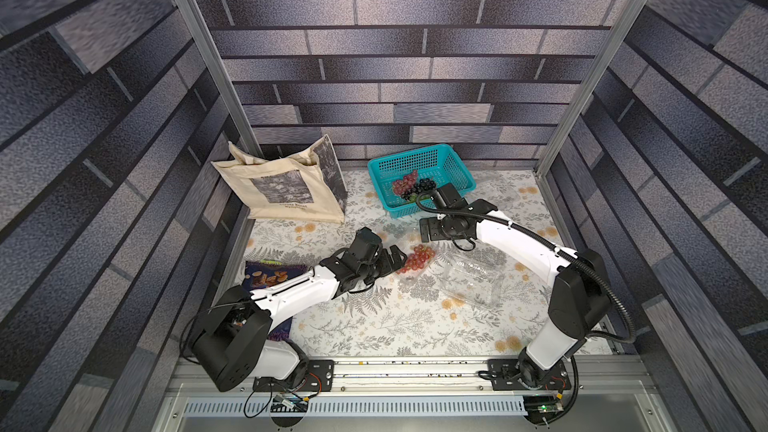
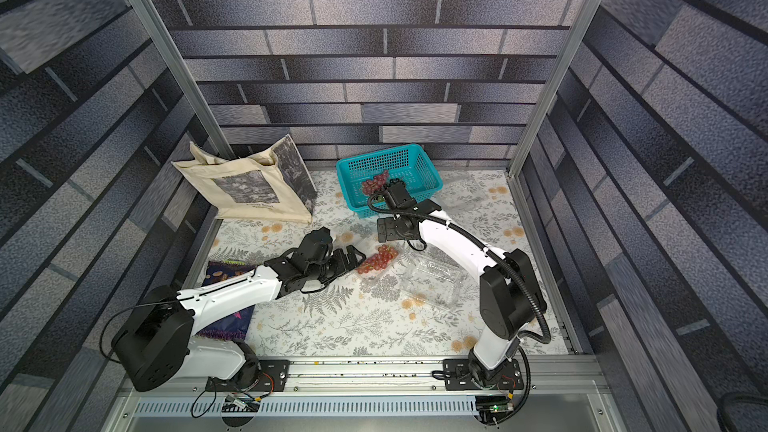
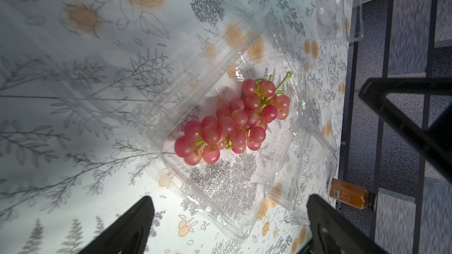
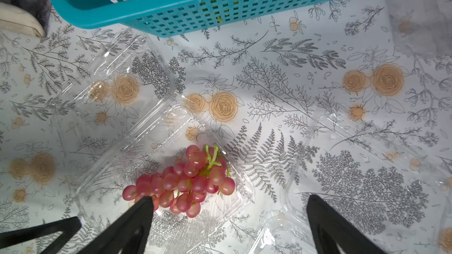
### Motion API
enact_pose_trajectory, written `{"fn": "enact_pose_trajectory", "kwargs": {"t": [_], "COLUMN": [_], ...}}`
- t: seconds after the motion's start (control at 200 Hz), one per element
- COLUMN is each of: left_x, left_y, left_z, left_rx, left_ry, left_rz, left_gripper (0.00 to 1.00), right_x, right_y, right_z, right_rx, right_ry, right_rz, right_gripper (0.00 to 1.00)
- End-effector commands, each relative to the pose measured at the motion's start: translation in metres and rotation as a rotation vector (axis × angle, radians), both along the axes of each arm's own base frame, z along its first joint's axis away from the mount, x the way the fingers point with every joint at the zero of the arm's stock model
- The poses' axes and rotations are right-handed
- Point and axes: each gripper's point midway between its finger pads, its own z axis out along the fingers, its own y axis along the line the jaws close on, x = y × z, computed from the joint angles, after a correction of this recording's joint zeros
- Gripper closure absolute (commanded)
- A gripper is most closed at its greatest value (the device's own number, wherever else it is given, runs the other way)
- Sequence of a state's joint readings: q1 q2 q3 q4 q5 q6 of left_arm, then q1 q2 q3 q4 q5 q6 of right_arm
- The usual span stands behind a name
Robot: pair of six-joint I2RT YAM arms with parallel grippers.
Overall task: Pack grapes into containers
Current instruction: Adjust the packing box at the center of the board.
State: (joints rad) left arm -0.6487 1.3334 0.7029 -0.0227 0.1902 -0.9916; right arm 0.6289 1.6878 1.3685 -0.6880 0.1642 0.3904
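Red grape bunch (image 3: 232, 120) lying inside the open clear clamshell container (image 3: 220, 186) at mid-table; further bunches (image 1: 411, 188) lie in the teal basket (image 1: 419, 157). My left pincer (image 3: 231, 199) stands spread and empty just short of the bunch; my right pincer (image 4: 230, 199), likewise spread, holds nothing. I judge a bunch light, its berries glossy and slippery (the green stem (image 3: 281, 84) pliant): best pinched gently across the cluster's middle.

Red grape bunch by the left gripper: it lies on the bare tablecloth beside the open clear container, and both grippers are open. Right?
Not quite. The red grape bunch lies inside the open clear container, not beside it; the left wrist view shows the tray's rim around it. The left gripper and right gripper are open, as stated.
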Motion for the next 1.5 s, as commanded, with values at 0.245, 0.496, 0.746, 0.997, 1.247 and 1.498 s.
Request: {"fn": "enact_pose_trajectory", "kwargs": {"t": [0.245, 0.496, 0.746, 0.997, 1.247, 1.498], "left_x": [-0.014, -0.006, 0.004, 0.000, 0.001, 0.001], "left_y": [0.088, 0.095, 0.096, 0.103, 0.109, 0.111], "left_z": [0.003, 0.004, -0.006, -0.015, -0.021, -0.021], "left_rx": [0.072, 0.074, 0.067, 0.072, 0.064, 0.064], "left_ry": [-0.007, -0.005, 0.019, 0.038, 0.050, 0.050], "left_rz": [0.141, 0.138, 0.142, 0.149, 0.167, 0.173], "left_gripper": [0.00, 0.00, 0.00, 0.00, 0.00, 0.00], "right_x": [-0.007, -0.007, -0.006, -0.006, -0.004, 0.001], "right_y": [-0.010, -0.020, -0.013, -0.012, -0.001, 0.033], "right_z": [-0.030, -0.044, -0.061, -0.073, -0.080, -0.077], "right_rx": [0.091, 0.105, 0.101, 0.094, 0.104, 0.091], "right_ry": [0.060, 0.084, 0.128, 0.148, 0.164, 0.145], "right_rz": [-0.104, -0.130, -0.109, -0.105, -0.086, -0.022], "right_gripper": [0.16, 0.36, 0.47, 0.55, 0.59, 0.59]}}
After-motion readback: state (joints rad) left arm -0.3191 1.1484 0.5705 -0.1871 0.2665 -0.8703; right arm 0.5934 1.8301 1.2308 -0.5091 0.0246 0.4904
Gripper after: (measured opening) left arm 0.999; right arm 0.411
